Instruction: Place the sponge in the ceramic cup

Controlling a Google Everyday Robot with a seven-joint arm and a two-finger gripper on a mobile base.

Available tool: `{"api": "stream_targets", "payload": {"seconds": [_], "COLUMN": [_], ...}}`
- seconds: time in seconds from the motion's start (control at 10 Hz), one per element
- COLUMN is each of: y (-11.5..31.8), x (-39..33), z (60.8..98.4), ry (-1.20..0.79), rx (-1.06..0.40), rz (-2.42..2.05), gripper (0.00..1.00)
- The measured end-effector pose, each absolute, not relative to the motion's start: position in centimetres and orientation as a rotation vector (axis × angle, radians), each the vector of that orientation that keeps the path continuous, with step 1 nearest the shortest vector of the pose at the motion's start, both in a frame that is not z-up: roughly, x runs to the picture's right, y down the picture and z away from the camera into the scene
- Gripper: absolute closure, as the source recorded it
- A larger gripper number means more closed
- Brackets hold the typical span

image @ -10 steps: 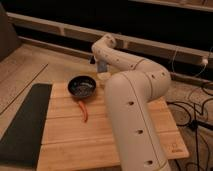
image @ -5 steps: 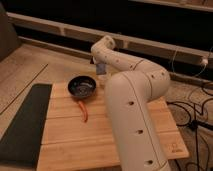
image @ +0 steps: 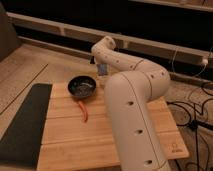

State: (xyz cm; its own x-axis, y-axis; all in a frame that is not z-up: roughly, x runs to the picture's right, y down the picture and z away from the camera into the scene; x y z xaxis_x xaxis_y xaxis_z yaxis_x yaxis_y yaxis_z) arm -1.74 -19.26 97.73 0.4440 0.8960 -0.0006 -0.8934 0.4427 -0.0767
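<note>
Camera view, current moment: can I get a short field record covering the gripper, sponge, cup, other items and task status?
gripper: raised at the table's far edge, just behind and right of the pan
sponge: bluish block at the gripper; whether it is gripped cannot be told
ceramic cup: not visible
pan: black, red handle toward the camera, on the wooden table
mat: dark, along the table's left edge
arm: fills the right foreground
status: placement not shown

Blue sponge (image: 101, 69) at gripper (image: 96, 63), behind pan (image: 82, 86)
</note>
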Motion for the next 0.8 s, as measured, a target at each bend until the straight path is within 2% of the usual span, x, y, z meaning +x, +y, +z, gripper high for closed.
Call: {"api": "stream_targets", "payload": {"seconds": [0.8], "y": [-18.78], "x": [-1.41], "z": [98.26], "ry": [-0.035], "rx": [-0.075], "rz": [1.106], "gripper": [1.00]}}
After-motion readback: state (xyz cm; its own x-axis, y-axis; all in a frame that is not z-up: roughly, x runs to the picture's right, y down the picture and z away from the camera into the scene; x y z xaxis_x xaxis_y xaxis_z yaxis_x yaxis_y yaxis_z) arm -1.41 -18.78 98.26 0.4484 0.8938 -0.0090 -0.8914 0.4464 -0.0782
